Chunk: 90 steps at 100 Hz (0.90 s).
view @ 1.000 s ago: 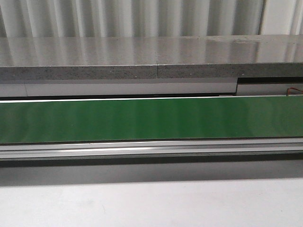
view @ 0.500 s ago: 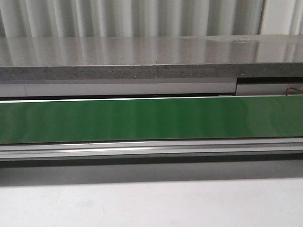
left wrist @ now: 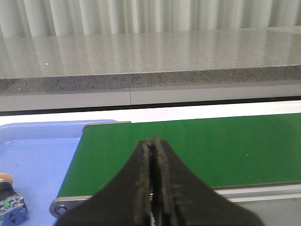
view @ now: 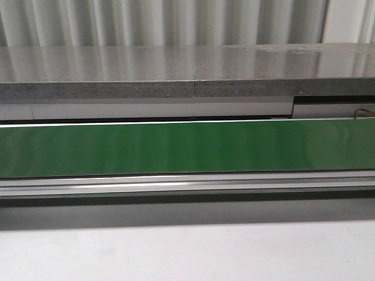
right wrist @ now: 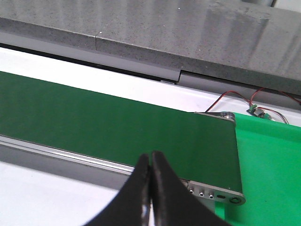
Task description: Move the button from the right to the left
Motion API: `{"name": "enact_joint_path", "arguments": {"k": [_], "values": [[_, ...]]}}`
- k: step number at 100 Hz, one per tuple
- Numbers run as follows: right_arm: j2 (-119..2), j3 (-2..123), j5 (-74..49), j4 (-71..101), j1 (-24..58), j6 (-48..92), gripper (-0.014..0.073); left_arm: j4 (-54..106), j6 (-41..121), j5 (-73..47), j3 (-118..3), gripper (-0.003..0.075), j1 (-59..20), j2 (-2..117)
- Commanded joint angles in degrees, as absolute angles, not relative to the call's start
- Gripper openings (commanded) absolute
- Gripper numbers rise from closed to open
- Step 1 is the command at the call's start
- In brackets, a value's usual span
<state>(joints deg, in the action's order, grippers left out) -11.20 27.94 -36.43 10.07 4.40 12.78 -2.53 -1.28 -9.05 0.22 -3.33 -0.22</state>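
Observation:
A button (left wrist: 10,203) with an orange-yellow cap, black collar and blue boxy base lies on a blue tray (left wrist: 42,155) in the left wrist view, beside the conveyor's end and off to the side of my left gripper (left wrist: 153,143). The left gripper is shut and empty, above the green belt's (left wrist: 197,146) near edge. My right gripper (right wrist: 150,157) is shut and empty, over the near rail of the belt (right wrist: 117,122) close to its other end. Neither gripper shows in the front view. No button shows on the belt or the bright green surface.
The green conveyor belt (view: 187,146) runs across the front view between a metal rail (view: 187,184) and a grey stone ledge (view: 187,70). A bright green surface (right wrist: 268,160) lies past the belt's end, with red and black wires (right wrist: 244,99) and a small board behind it.

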Motion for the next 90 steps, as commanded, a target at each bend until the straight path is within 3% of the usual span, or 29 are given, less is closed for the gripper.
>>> {"name": "enact_joint_path", "arguments": {"k": [1,90], "values": [[-12.0,29.2,-32.3,10.2,4.5,13.1,-0.0067,-2.0,-1.2,-5.0,2.4,-0.002,-3.2,-2.1],[-12.0,28.4,-31.1,9.7,4.3,13.1,-0.0067,-2.0,-1.2,-5.0,2.4,-0.002,-3.2,-2.1]]}}
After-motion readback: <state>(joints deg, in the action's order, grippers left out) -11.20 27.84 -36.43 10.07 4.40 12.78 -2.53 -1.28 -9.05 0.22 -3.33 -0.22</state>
